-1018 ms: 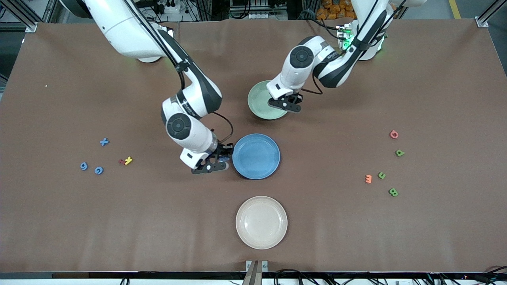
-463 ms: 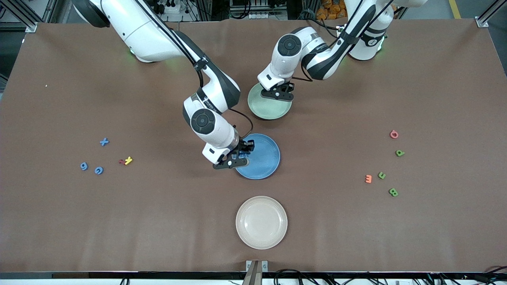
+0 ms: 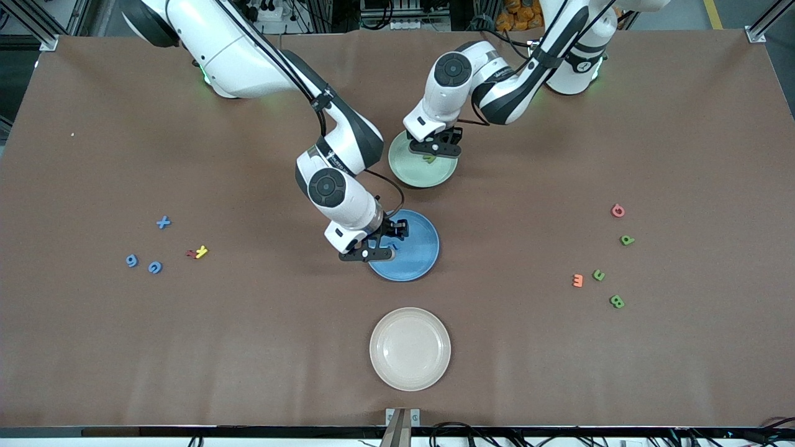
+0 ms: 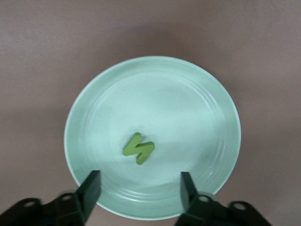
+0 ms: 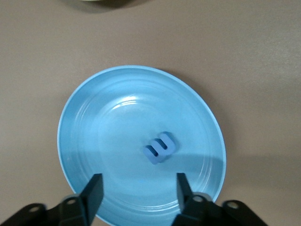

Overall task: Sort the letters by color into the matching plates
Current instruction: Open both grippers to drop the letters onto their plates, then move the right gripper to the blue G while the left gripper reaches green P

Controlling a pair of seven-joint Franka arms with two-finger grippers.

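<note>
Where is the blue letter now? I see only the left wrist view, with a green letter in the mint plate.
Observer: The blue letter lies in the blue plate, under the open right claw.
Operator: Which letters are left on the table?
Observer: Three blue ones lie toward the right arm's end, three green ones toward the left arm's end.
Operator: Is there a third plate?
Observer: Yes, a cream plate, nearer to the front camera than the blue plate, with nothing in it.
</note>
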